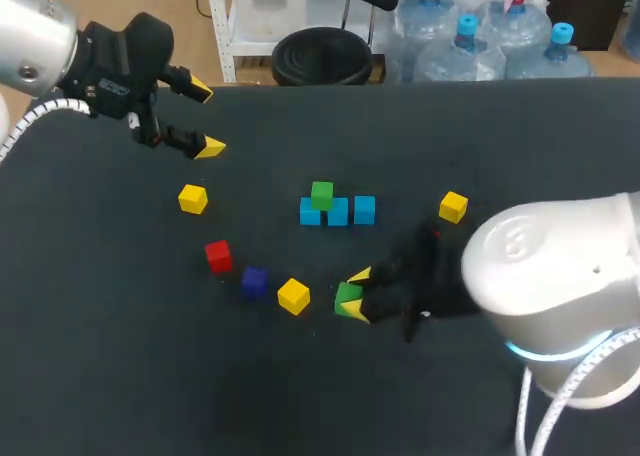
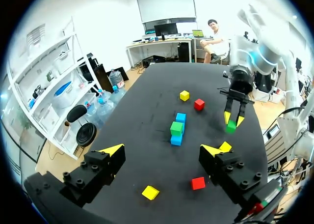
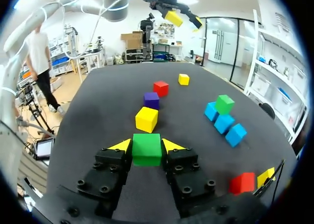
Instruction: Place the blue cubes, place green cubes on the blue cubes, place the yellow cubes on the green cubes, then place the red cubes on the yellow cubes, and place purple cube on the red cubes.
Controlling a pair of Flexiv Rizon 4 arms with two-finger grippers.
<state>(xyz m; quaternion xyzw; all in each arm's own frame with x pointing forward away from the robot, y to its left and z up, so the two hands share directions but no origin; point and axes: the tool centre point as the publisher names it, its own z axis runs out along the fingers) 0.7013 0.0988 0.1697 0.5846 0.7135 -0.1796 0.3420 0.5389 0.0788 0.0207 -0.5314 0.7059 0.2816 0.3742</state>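
My right gripper [image 1: 353, 295] is shut on a green cube [image 1: 346, 297] low over the table at the front middle; in the right wrist view the green cube [image 3: 146, 149] sits squeezed between both yellow tips. Behind it, three blue cubes [image 1: 337, 213] form a row, with another green cube [image 1: 321, 193] on top. A yellow cube [image 1: 293, 296], a purple cube [image 1: 254, 281] and a red cube [image 1: 218, 255] lie left of the held cube. Two more yellow cubes [image 1: 193, 198] [image 1: 453, 207] lie farther out. My left gripper [image 1: 205, 119] hangs open and empty at the far left.
A second red cube [image 3: 243, 182] lies beside my right arm, almost hidden under it in the head view. The right arm's bulky wrist [image 1: 540, 276] covers the table's front right. The table's far edge [image 1: 400, 84] runs behind the cubes.
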